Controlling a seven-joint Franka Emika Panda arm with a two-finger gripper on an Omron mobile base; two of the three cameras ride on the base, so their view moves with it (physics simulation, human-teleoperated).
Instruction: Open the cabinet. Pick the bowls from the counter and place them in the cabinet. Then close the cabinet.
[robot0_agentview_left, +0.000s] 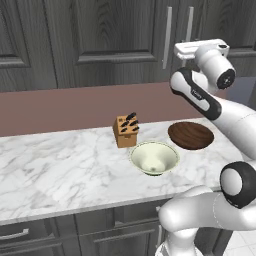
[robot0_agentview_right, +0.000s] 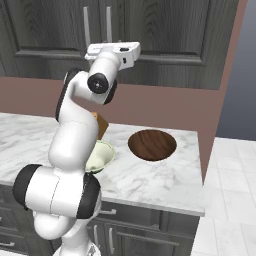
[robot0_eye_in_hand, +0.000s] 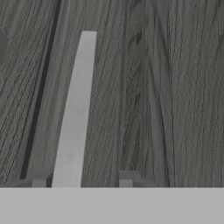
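Observation:
The cabinet (robot0_agentview_left: 115, 40) is shut, both doors flush. My gripper (robot0_eye_in_hand: 83, 179) is up at the right door, its fingers (robot0_eye_in_hand: 127, 178) standing either side of the lower end of that door's silver bar handle (robot0_eye_in_hand: 75, 118), with a gap still showing on the right side. The white hand (robot0_agentview_left: 200, 48) (robot0_agentview_right: 117, 50) is level with the handle's (robot0_agentview_right: 108, 22) lower end. On the counter (robot0_agentview_left: 60, 170) below sit the cream-white bowl (robot0_agentview_left: 154, 157) (robot0_agentview_right: 100, 156) and, to its right, the dark wooden bowl (robot0_agentview_left: 190, 135) (robot0_agentview_right: 152, 144).
A tan knife block (robot0_agentview_left: 126, 131) stands just behind the cream bowl. The left door's handle (robot0_agentview_left: 168, 37) runs close beside the right one. The counter ends at the right (robot0_agentview_right: 200, 170), with floor beyond. Drawer fronts (robot0_agentview_left: 30, 235) lie below.

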